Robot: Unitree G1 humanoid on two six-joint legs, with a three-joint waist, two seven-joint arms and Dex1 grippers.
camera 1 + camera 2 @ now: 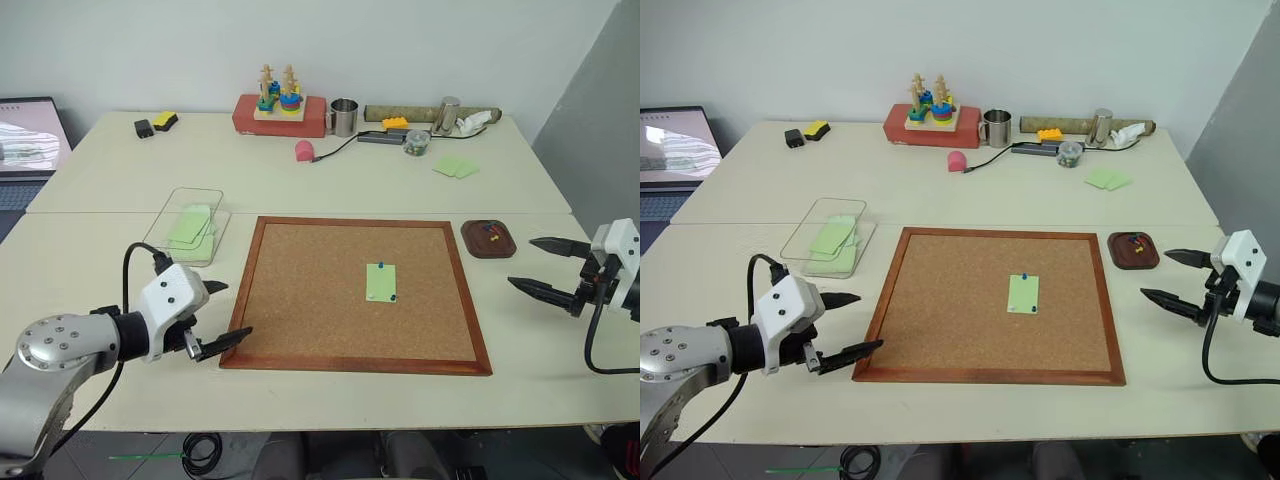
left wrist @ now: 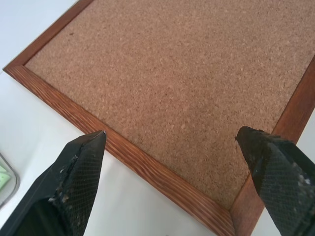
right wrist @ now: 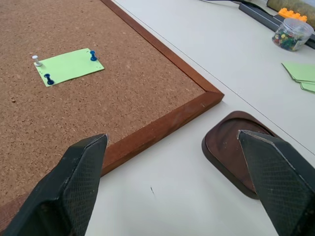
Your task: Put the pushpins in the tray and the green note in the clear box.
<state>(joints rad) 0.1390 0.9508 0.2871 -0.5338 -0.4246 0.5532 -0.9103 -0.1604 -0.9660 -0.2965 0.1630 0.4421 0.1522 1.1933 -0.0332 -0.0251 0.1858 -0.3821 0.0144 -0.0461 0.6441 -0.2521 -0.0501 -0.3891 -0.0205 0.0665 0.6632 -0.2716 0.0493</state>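
Observation:
The green note [image 1: 381, 282] lies near the middle of the cork board [image 1: 300, 290], held by pushpins: two blue ones [image 3: 93, 55] [image 3: 48, 78] and a white one [image 3: 36, 59]. The dark reddish tray [image 1: 478, 248] sits just off the board's far right corner with a few coloured pins in it. The clear box [image 1: 152, 230], with green notes inside, stands left of the board. My left gripper [image 1: 238, 309] is open over the board's near left corner. My right gripper [image 1: 520, 262] is open and empty, just on the near right side of the tray.
Along the back of the table are a red box with a stacking toy [image 1: 281, 112], a metal mug [image 1: 344, 117], a jar of pins [image 1: 417, 142], spare green notes [image 1: 456, 167] and a pink object [image 1: 304, 150]. A laptop [image 1: 25, 140] is at far left.

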